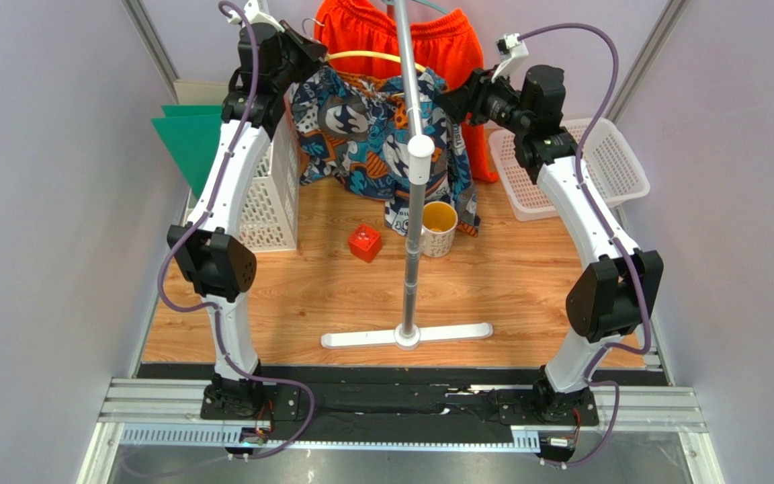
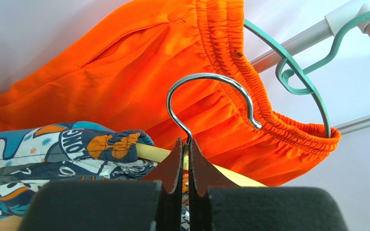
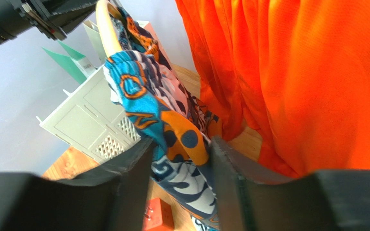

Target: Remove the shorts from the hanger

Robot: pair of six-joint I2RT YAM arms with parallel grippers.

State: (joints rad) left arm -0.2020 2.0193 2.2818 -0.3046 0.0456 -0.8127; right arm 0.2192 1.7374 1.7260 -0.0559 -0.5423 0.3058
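The left gripper (image 2: 184,144), nearest the lens, was clamped on a hanger's steel hook (image 2: 204,75). Behind, the orange shorts (image 2: 138,72) hung from a teal hanger (image 2: 298,91), while the printed shorts (image 3: 172,120), on a yellow hanger (image 2: 228,175), passed between the parted fingers of the right gripper (image 3: 179,144); whether they pinched was unclear.
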